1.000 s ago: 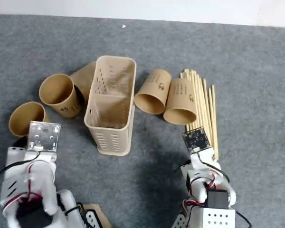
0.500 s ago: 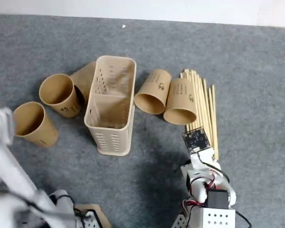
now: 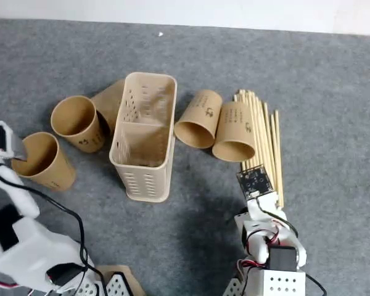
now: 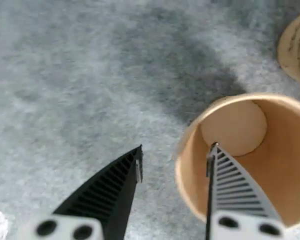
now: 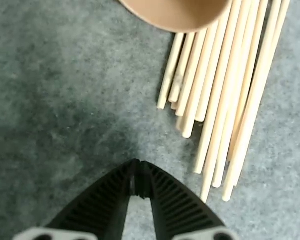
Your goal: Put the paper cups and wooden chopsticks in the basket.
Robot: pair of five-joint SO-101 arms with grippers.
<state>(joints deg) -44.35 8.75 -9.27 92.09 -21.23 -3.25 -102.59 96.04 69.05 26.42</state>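
Brown paper cups [image 3: 197, 118], pale wooden chopsticks [image 3: 268, 142] all outside beige plastic basket [image 3: 142, 185]; left pincer [image 4: 176, 150] apart astride one rim, right pincer [image 5: 138, 170] together.

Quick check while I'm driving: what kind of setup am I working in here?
Probably a robot practice bench, not a kitchen: a grey felt-like mat against a plain white wall, with loose paper cups, wooden chopsticks and a basket staged on it.

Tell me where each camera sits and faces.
High view: fixed overhead, looking down on basket, cups, chopsticks; both arms at the near edge.
Left wrist view: wrist-mounted, facing down past the open left gripper straddling a cup's rim.
Right wrist view: facing the mat past the shut right gripper.
Shared: chopsticks, high and right wrist.
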